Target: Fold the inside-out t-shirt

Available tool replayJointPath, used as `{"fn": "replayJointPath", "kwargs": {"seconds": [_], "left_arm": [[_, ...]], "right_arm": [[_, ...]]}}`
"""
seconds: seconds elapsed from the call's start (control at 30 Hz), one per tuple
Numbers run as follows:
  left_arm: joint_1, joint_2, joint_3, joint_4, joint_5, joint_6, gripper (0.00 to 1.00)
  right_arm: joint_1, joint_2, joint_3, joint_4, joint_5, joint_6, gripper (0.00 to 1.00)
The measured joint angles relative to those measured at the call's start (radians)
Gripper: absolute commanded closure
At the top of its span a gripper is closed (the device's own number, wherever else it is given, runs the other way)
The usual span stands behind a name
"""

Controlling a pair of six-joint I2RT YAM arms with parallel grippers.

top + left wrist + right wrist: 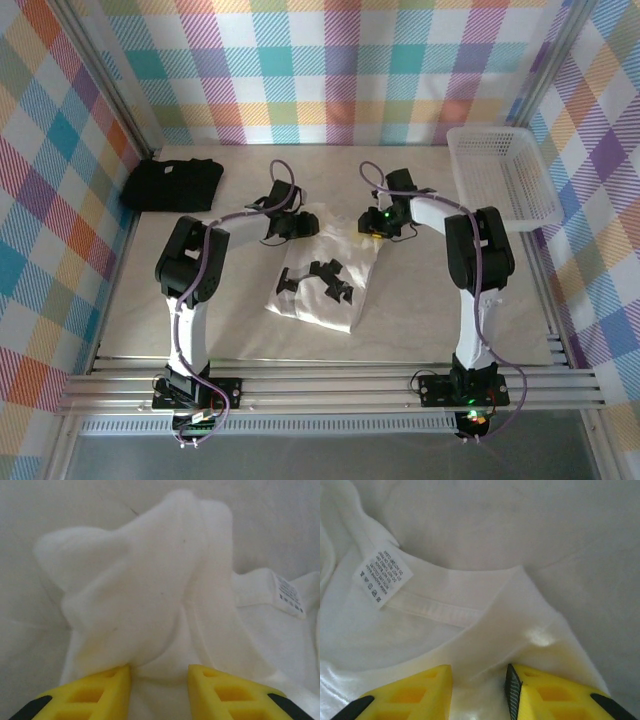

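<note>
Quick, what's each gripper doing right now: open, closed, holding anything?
Left gripper: closed on a bunched fold of the t-shirt.
Right gripper: part open, not yet holding, on the t-shirt beside its collar.

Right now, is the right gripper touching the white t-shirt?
Touching. The right wrist view shows the white t-shirt not yet gripped by the part-open right gripper, its cloth between both yellow fingers.

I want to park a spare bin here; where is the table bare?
Bare table: near-left, between the left arm and left wall; near-right, beside the right arm, nearer than the basket; the far strip between black t-shirt and basket. Crowded: the middle, with the left end effector and right end effector on the white t-shirt.
</note>
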Motion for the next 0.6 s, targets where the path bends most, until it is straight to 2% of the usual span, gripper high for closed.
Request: {"fn": "replayJointPath", "kwargs": {"seconds": [0.17, 0.33, 0.5, 0.6], "left_arm": [[0.003, -0.01, -0.024, -0.003, -0.033, 0.012, 0.64], [0.0, -0.1, -0.151, 0.018, -0.082, -0.006, 0.63], [-0.017, -0.194, -0.257, 0.014, -0.106, -0.059, 0.56], [-0.033, -0.241, -0.284, -0.012, -0.116, -0.081, 0.49]], "right_arm": [[-0.002, 0.038, 0.087, -0.099, 0.117, -0.053, 0.69], [-0.004, 0.053, 0.144, -0.157, 0.182, -0.123, 0.69], [-0.001, 0.014, 0.122, -0.124, 0.143, -0.189, 0.66], [0.002, -0.072, 0.072, -0.089, 0.09, -0.207, 0.59]]}}
